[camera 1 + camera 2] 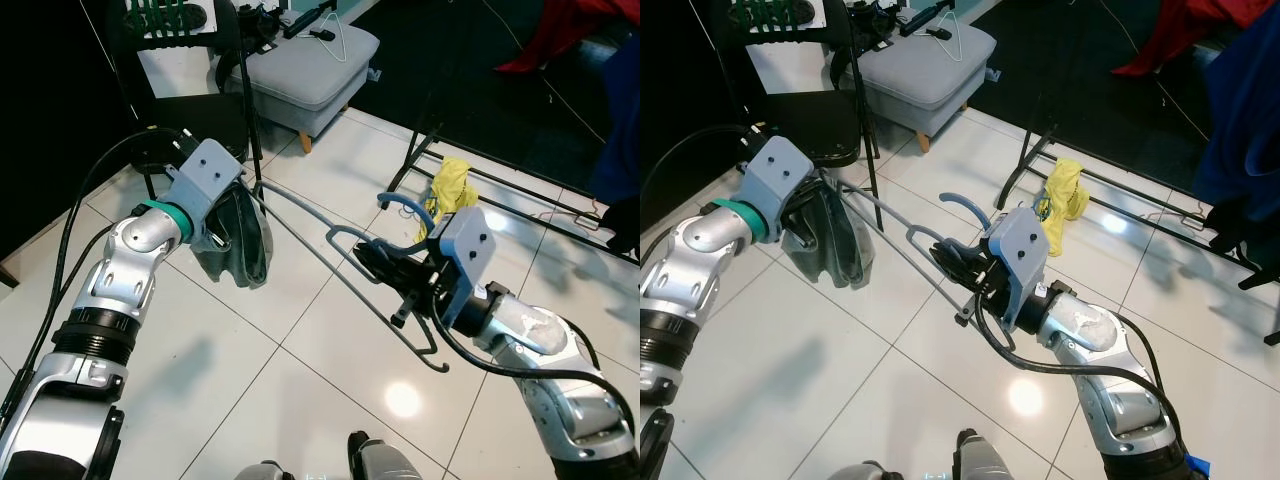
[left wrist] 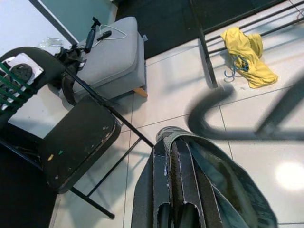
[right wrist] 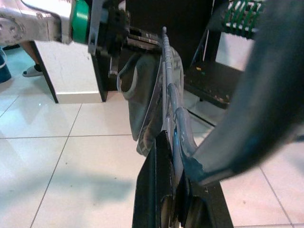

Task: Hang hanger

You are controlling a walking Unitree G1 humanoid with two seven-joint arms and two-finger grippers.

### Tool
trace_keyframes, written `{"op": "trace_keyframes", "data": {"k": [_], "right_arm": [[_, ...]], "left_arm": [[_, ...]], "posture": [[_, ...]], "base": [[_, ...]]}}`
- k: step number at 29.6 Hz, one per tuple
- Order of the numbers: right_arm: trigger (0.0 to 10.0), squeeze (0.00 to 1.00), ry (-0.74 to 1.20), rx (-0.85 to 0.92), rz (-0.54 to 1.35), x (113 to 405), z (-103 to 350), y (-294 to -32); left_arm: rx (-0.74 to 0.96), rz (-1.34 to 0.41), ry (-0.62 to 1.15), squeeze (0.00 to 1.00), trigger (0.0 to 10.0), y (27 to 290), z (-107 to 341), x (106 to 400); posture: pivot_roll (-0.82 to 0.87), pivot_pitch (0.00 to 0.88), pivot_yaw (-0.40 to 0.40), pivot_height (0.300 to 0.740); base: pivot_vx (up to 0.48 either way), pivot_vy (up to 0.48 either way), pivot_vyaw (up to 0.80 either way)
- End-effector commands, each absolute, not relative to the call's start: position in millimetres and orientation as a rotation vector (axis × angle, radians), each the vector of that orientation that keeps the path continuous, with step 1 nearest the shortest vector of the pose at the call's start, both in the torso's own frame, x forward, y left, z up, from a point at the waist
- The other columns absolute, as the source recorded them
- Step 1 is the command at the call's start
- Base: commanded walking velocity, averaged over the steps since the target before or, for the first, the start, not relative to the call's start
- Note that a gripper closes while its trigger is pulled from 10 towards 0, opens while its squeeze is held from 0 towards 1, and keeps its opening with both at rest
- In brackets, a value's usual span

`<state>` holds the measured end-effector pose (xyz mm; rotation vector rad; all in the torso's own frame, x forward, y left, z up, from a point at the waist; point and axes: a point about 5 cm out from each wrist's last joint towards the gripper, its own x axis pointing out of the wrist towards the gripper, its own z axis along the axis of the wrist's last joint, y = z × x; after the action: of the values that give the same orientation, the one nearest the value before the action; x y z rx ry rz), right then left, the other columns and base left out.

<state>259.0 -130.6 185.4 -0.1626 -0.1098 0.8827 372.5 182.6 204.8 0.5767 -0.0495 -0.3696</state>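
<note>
The grey hanger is held in the air between the two arms above the white tiled floor, its long bar running from one gripper towards the other and its blue-grey hook curling up near the right one. The right gripper is pressed together on the hanger just below the hook, the bar passing between its black fingers. The left gripper pinches a dark grey-green garment, which droops from it and hides most of its fingers. Behind the left arm stands a black folding chair, and beyond it a grey padded footstool. A yellow cloth lies crumpled on the floor against the black base rail of a clothes rack.
</note>
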Motion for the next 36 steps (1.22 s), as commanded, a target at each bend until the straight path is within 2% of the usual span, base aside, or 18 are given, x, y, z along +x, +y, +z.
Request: {"op": "trace_keyframes", "data": {"k": [1, 9, 18, 36], "right_arm": [[10.0, 0.0, -0.098, -0.151, 0.892, 256, 180, -128], [10.0, 0.0, -0.07, -0.146, 0.897, 262, 172, -125], [10.0, 0.0, -0.029, -0.179, 0.899, 279, 164, -132], [10.0, 0.0, -0.041, -0.159, 0.944, 283, 159, -121]], "left_arm": [[0.567, -0.356, -0.024, 0.0, 10.0, 187, 202, 374], [0.455, -0.326, 0.016, 0.0, 10.0, 190, 194, 373], [0.436, -0.301, 0.02, 0.0, 10.0, 202, 189, 363], [0.399, -0.32, -0.004, 0.0, 10.0, 190, 195, 366]], "posture": [[-0.01, 0.094, 0.116, 0.74], [-0.01, 0.098, 0.107, 0.74], [0.0, 0.094, 0.064, 0.74], [-0.01, 0.081, 0.075, 0.74]], "base": [[0.0, 0.0, 0.0], [0.0, 0.0, 0.0], [0.0, 0.0, 0.0], [0.0, 0.0, 0.0]]}}
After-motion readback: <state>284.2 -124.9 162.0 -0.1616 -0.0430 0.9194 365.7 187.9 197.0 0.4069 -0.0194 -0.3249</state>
